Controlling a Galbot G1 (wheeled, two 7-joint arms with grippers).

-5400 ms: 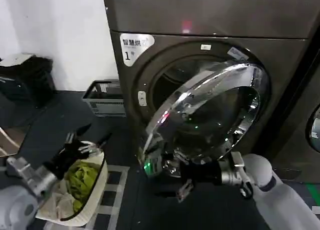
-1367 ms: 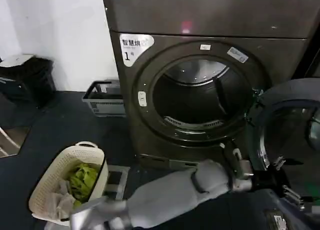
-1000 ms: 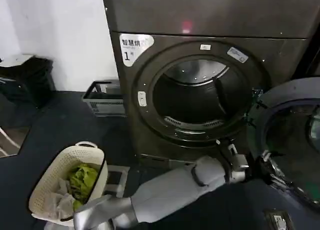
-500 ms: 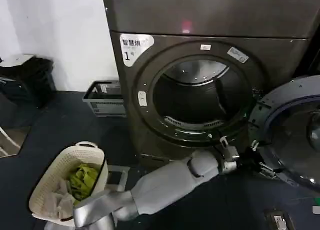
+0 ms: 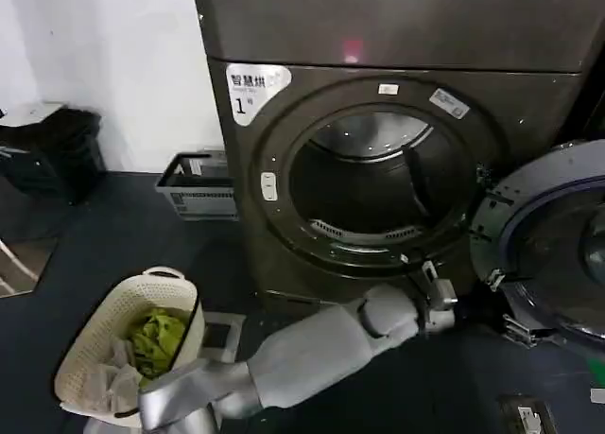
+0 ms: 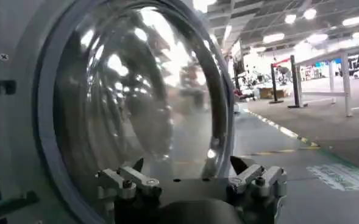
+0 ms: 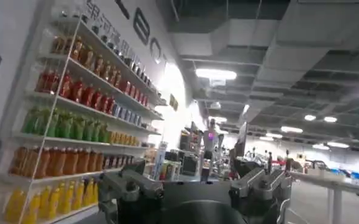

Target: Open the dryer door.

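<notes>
Wicker-look plastic shapes the basket (image 5: 121, 344) at the near left of the head view, holding green and pale laundry. Farther back against the white wall sits a grey crate (image 5: 197, 184). Right of these stands the dryer (image 5: 397, 131), its sticker at the upper left of the front and its drum opening fully exposed, the dark drum visible inside.

From the near left, the left arm reaches across low in front of the dryer, and the left gripper (image 5: 515, 311) sits at the lower inner edge of the door (image 5: 558, 245). The door is swung wide to the right, well clear of the opening, its grey inner rim and bulging glass facing the camera. In the left wrist view the fingers (image 6: 127, 179) stand spread, with nothing pinched between them, just in front of the door's glass (image 6: 142, 103).

The right gripper (image 7: 197, 189) shows in its own wrist view, raised and aimed at a room with shelves of bottles (image 7: 75, 128); its fingers look parted and empty, away from the work.

Judging by how things lie, the opening step is essentially done: the door hangs open and unheld. The next move likely calls for drawing the left arm back toward the near left without knocking the door, which could swing if brushed.
</notes>
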